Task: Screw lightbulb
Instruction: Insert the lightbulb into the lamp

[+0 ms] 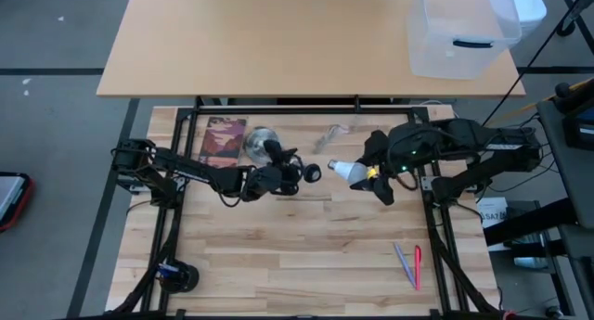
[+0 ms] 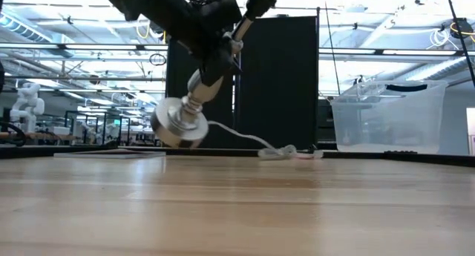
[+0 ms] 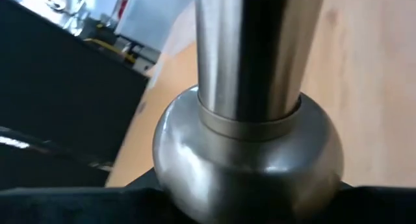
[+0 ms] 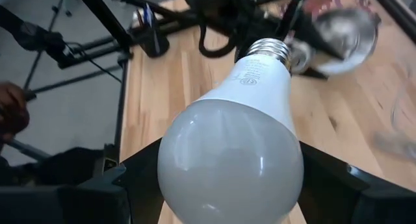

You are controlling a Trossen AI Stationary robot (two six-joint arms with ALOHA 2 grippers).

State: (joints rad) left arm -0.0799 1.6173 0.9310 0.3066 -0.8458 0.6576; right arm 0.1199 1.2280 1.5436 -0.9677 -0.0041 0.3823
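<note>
My left gripper (image 1: 283,176) is shut on the silvery stand (image 1: 269,153). The stand's round base (image 2: 178,122) is tilted and off the table, and its dark socket (image 1: 311,172) points toward the table's right. My right gripper (image 1: 360,172) is shut on the lightbulb (image 1: 345,169). The bulb slants down, and its grey screw base (image 4: 270,52) points at the socket a short way off. A thin cord (image 2: 245,137) trails from the stand to the table's far side. My left gripper holds the stand by its stem, at the rounded bulge (image 3: 247,159) between base and socket. One dark finger (image 3: 78,204) is on each side, lying across the stem. The stand is lifted clear and tilted, its base (image 1: 260,142) toward the far left. My right gripper pinches the bulb's frosted white globe (image 4: 231,152) between its two fingers (image 4: 130,178), at the widest part. The fingers come slanting down from the table's right, along the bulb. The bulb is lifted clear, its screw base leading toward the left.
A brown book (image 1: 223,139) lies at the far left by the stand. The stand's bundled cord lies at the far middle, and pens (image 1: 408,264) at the near right. A dark cup of pens sits at the near left. A clear bin (image 1: 459,32) stands on the far table.
</note>
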